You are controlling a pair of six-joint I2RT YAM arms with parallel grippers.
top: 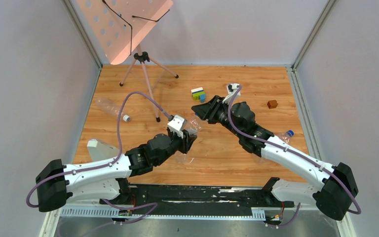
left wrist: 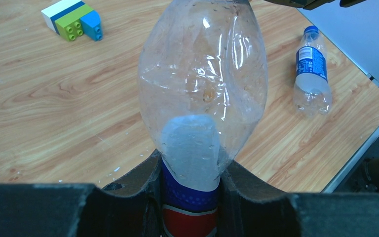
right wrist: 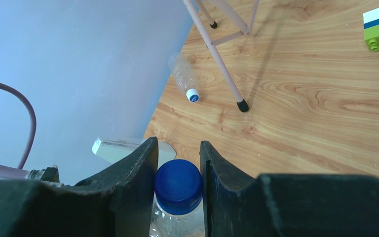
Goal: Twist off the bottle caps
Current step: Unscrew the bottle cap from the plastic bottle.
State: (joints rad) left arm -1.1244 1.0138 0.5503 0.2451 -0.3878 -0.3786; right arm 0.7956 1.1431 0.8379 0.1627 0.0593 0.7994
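Bottle (left wrist: 202, 74) lies stretched between both arms, its blue cap (right wrist: 177, 185) pointing at the right one. The left gripper (left wrist: 190, 163) squeezes the body. The right gripper (right wrist: 177, 148) pinches the cap on both sides and looks ready to twist.

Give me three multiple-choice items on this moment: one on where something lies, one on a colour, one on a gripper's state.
1. Where does the white-capped bottle lie?
A. far right corner
B. left side, near a foot of the stand
C. near right edge
2. What colour is the cap between the right gripper's fingers?
A. white
B. red
C. dark blue
3. What is the left gripper doing?
A. clamping the held bottle
B. hanging open
C. shut on nothing

Answers: 1 B, the top view shows it lying left of the stand's foot. 2 C, the right wrist view shows dark blue. 3 A, its fingers pinch the labelled part.
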